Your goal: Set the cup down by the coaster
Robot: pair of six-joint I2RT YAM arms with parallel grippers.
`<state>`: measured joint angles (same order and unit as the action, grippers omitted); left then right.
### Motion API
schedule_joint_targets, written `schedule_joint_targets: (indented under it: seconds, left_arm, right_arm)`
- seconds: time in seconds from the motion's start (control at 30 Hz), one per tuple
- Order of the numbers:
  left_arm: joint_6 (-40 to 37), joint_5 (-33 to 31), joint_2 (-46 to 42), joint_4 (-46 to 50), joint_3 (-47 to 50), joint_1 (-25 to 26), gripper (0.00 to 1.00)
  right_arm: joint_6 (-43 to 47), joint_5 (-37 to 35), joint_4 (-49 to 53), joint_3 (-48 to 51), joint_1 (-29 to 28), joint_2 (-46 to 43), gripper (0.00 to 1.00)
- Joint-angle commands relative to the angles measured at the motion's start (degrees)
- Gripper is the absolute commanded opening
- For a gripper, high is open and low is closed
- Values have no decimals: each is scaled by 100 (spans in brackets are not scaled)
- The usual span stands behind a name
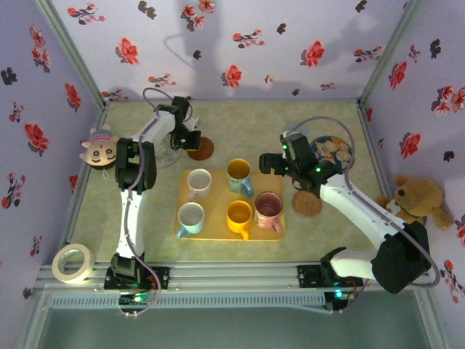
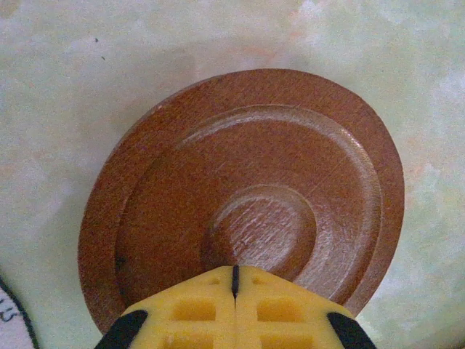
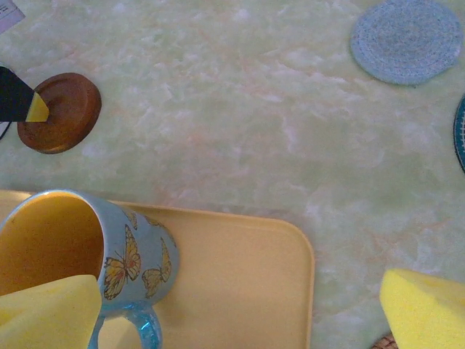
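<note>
Left end effector (image 2: 235, 280) clenched at coaster's (image 2: 247, 182) six o'clock rim; right end effector (image 3: 236, 316) released in the air right of the butterfly cup (image 3: 134, 254); open tabletop (image 3: 240, 109) seen between.

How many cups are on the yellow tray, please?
5: white cup back left, butterfly cup back middle, teal-handled cup front left, yellow cup front middle, pink cup front right.
</note>
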<state>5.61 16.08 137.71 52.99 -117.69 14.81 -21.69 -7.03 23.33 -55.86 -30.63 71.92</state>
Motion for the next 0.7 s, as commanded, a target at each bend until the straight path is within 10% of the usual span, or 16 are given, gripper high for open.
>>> schedule_joint_targets:
  seconds: [0.0,0.67]
  left_arm:
    - [-178,-148,1,213,106,-127,3]
    - [-156,715,-1299,-8,-178,39,40]
  right_arm:
    - [-113,75,-105,-206,22,52,100]
    - [-32,-9,1068,-1085,113,157,99]
